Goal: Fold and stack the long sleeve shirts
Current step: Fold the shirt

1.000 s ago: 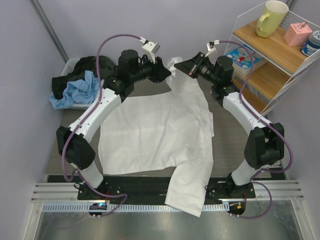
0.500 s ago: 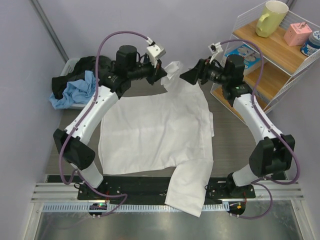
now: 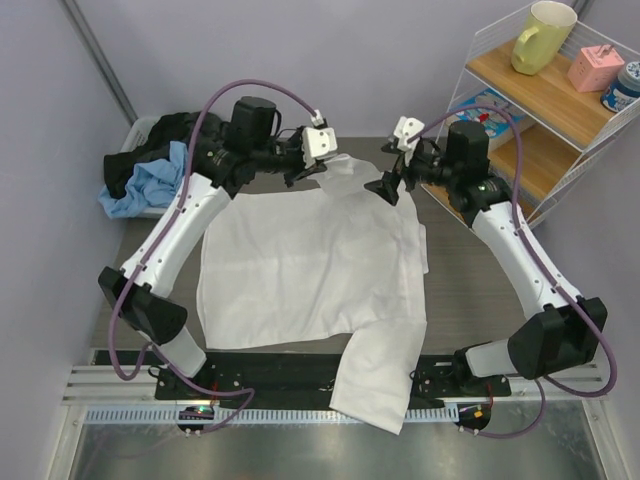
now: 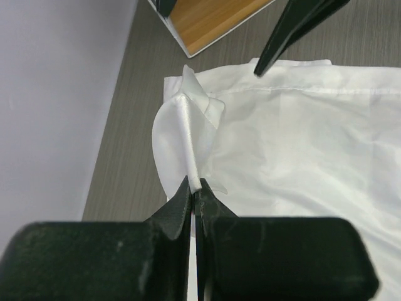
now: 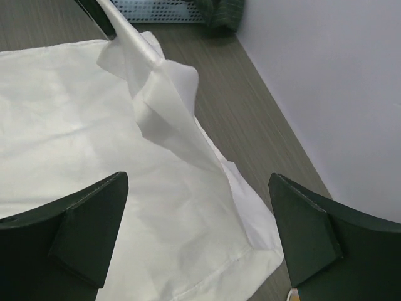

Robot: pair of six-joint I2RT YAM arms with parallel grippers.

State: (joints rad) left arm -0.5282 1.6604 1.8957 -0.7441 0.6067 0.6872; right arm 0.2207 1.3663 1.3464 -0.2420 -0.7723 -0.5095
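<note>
Left gripper (image 4: 193,188) clamps a sleeve end, probably the cuff, of the white shirt (image 3: 300,260); right gripper (image 3: 386,186) gapes empty; lay the sleeve across smoothly.

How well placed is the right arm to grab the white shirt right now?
Probably yes. The right gripper hangs open over the white shirt near its far edge, with nothing between. The left gripper pinches a raised fold close by, which might crowd it.
</note>
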